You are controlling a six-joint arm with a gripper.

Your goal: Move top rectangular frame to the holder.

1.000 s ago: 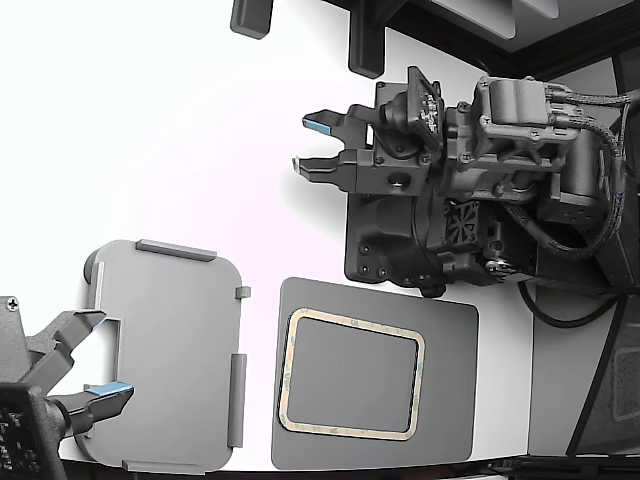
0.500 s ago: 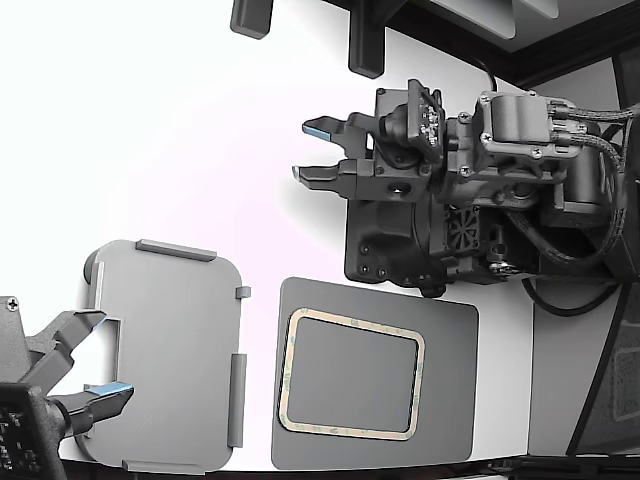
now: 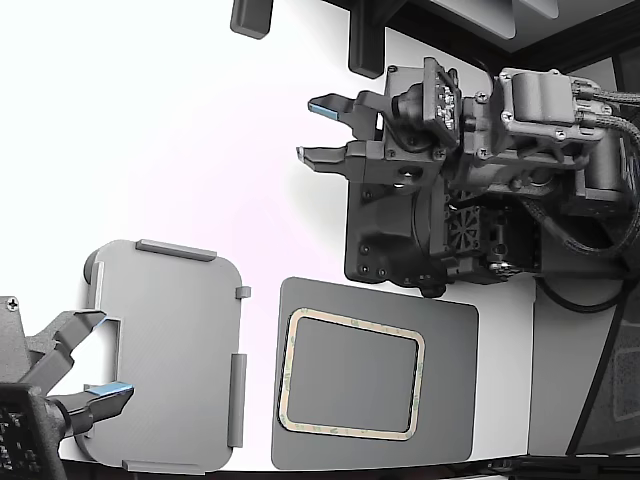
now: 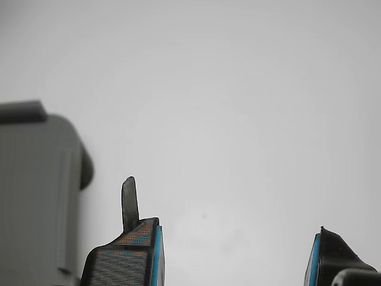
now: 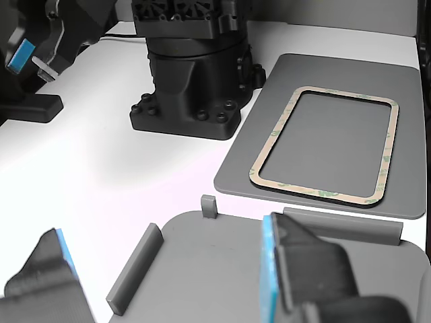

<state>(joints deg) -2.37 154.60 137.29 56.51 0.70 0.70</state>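
Note:
The top rectangular frame (image 3: 350,318) is a thin pale beige ring with greenish patches. It lies flat on a dark grey slab (image 3: 450,400) at the exterior view's lower middle, and also shows in the other view (image 5: 273,134). The holder (image 3: 170,340) is a light grey plate with raised edge tabs, to the exterior view's left of the slab. My gripper (image 3: 312,128) is open and empty. It hovers over bare white table, well above and away from the frame. In the wrist view my gripper (image 4: 232,244) shows blue pads apart, with one corner of the holder (image 4: 36,196) beside them.
My arm's black base (image 3: 400,240) stands just behind the slab. A second arm's gripper (image 3: 100,357) reaches over the holder's near-left edge, jaws apart and empty. Dark blocks (image 3: 365,45) sit at the table's far edge.
My gripper has shifted slightly up and towards the exterior view's right, and the wrist has turned a little. The frame, slab, holder and second gripper have not moved.

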